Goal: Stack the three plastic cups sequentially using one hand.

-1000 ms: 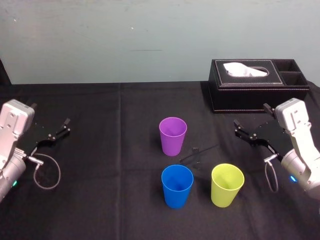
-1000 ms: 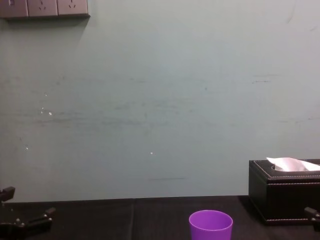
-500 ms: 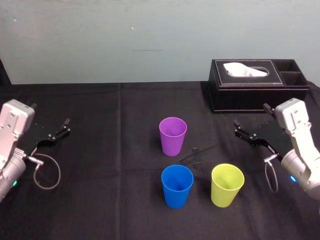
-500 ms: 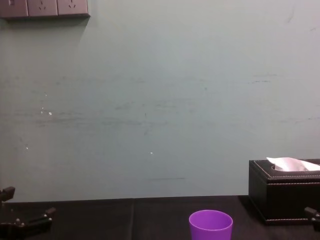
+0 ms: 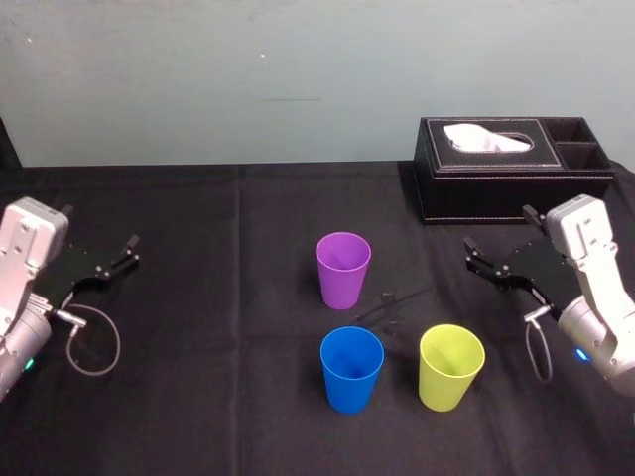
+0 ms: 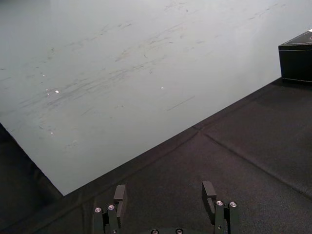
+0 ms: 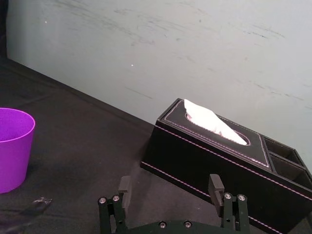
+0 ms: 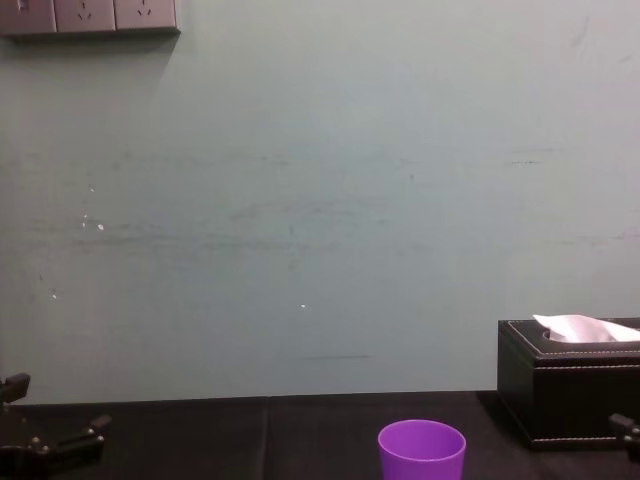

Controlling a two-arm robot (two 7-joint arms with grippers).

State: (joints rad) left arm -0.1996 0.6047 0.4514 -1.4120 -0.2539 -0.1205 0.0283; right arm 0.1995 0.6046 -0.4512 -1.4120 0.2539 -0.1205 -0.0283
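As left gripper [image 5: 99,228] and right gripper [image 5: 498,229] idle, three cups [image 5: 343,270] [image 5: 351,369] [image 5: 450,367] stand mouth-up.

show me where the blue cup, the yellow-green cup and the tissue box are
blue cup [image 5: 351,387]: head view, on its front wall below the rim.
yellow-green cup [image 5: 448,387]: head view, on its front wall below the rim.
tissue box [image 5: 496,196]: head view, on its front face.

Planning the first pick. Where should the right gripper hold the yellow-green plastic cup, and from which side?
Probably the rim wall on its right side, coming from above. The yellow-green tapered plastic cup stands upright and open-mouthed, so one finger fits inside, one outside; that side faces the open right gripper and avoids the blue plastic cup on its left.
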